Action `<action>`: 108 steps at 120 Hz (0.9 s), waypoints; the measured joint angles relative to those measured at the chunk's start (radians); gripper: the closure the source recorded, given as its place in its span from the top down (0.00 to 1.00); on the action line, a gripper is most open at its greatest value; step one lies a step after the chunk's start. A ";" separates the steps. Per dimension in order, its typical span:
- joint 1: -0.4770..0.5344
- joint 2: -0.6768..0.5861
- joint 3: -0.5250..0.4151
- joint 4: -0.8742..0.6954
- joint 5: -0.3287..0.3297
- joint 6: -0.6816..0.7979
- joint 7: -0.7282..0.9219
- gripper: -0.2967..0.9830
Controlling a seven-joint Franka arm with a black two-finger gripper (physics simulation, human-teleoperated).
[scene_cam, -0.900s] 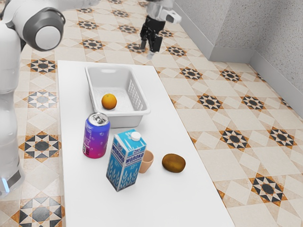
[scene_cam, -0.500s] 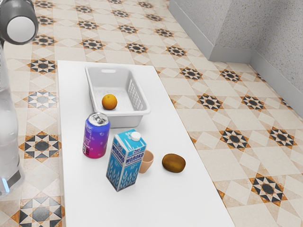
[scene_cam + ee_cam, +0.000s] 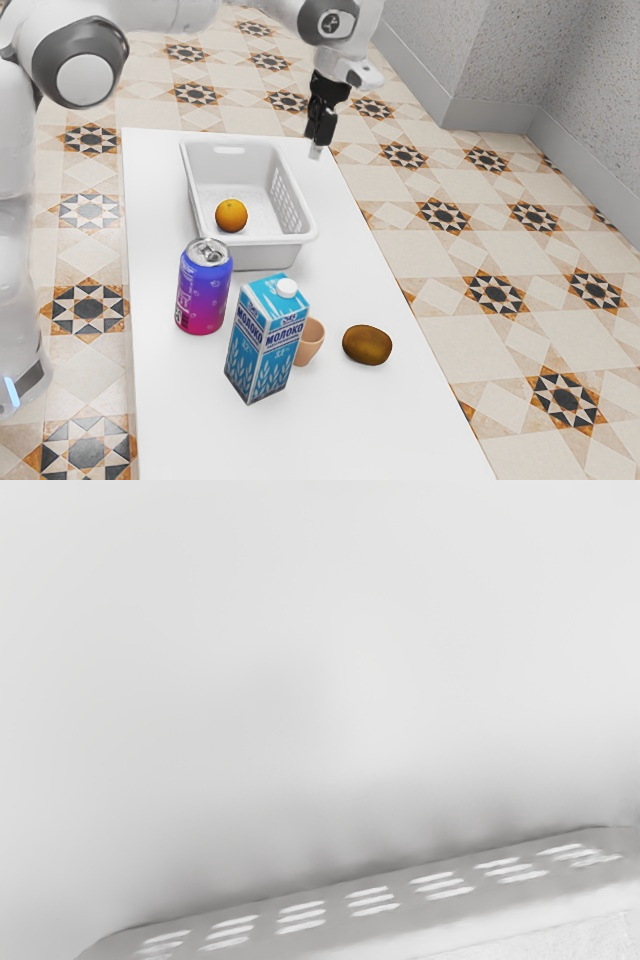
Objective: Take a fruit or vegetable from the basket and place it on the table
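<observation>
My gripper (image 3: 317, 142) hangs near the table's far edge, beyond the basket and toward the exterior view's right, apart from the orange. Its black parts overlap in that view, so whether it is open or shut is unclear. An orange (image 3: 231, 215) lies inside the light grey basket (image 3: 308, 236), near the end closest to the can. The white table (image 3: 390, 430) carries the basket. In the wrist view, the slotted wall of the basket (image 3: 400, 892) runs along the lower edge, with white table surface (image 3: 300, 630) beyond it.
A blue and pink can (image 3: 204, 287) stands just in front of the basket. Beside it are a blue milk carton (image 3: 262, 345) and a small tan cup (image 3: 312, 343), partly behind the carton. A brown oval fruit or vegetable (image 3: 367, 344) rests on the table near its right edge.
My arm moved out of the exterior view's upper part, then came back; my gripper now hangs lower and closer to the table than in the earliest frame. The orange and the other objects stayed put.
</observation>
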 joint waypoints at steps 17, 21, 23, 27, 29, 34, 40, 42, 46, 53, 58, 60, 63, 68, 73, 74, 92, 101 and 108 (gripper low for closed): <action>-0.241 -0.106 0.105 -0.234 -0.007 0.114 0.004 0.77; -0.239 -0.122 0.083 -0.276 -0.003 0.136 0.004 0.77; -0.239 -0.132 0.074 -0.296 0.000 0.147 0.004 0.77; -0.226 -0.146 0.060 -0.327 0.004 0.168 0.004 0.77; -0.209 -0.151 0.052 -0.337 0.006 0.177 0.004 0.77; -0.144 -0.158 0.037 -0.356 0.009 0.198 0.006 0.81; -0.048 -0.157 0.032 -0.365 0.016 0.219 0.010 0.88; -0.015 -0.154 0.032 -0.367 0.018 0.224 0.010 0.86; 0.047 -0.156 0.032 -0.378 0.022 0.235 0.011 0.79; 0.120 -0.184 0.031 -0.416 0.028 0.258 0.011 0.76; 0.128 -0.194 0.016 -0.433 0.030 0.271 0.011 0.76; 0.121 -0.196 0.009 -0.438 0.031 0.276 0.010 0.76; 0.107 -0.199 -0.003 -0.443 0.030 0.282 0.010 0.76; 0.078 -0.202 -0.018 -0.449 0.030 0.291 0.010 0.76; 0.060 -0.204 -0.025 -0.459 0.029 0.299 0.009 0.76; 0.059 -0.204 -0.026 -0.462 0.029 0.300 0.009 0.76; 0.120 -0.265 -0.053 -0.566 0.028 0.324 0.006 0.77; 0.142 -0.299 -0.088 -0.614 0.028 0.331 0.002 0.77; 0.146 -0.314 -0.104 -0.636 0.028 0.336 -0.002 0.77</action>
